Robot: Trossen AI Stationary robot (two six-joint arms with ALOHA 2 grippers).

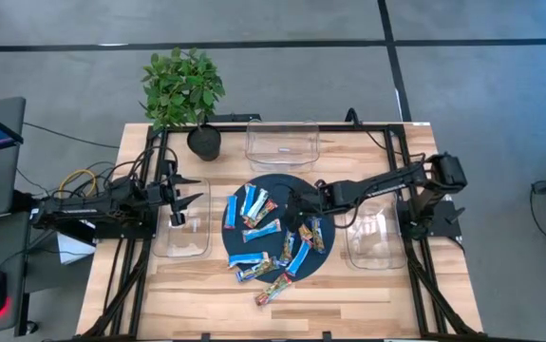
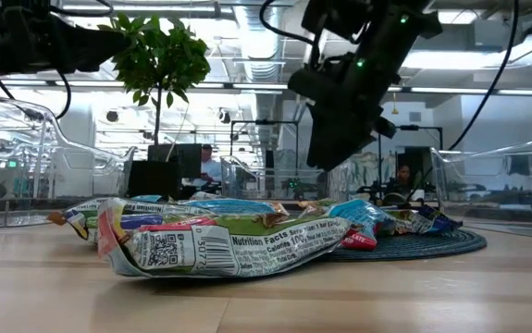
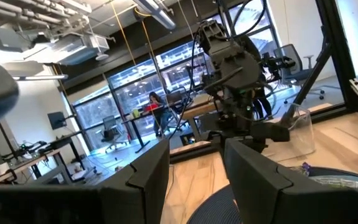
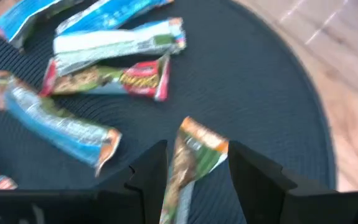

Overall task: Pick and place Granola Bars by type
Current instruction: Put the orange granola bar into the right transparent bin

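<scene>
High view: the Granola Bars [image 1: 271, 233] were seen scattered on the dark round mat [image 1: 277, 182] at frame centre, the right claw [image 1: 298, 202] above them. Left claw [image 1: 189, 198] was held apart, empty, left of centre. Right wrist view: the right claw was part open above one multicoloured bar [image 4: 190, 163].
</scene>
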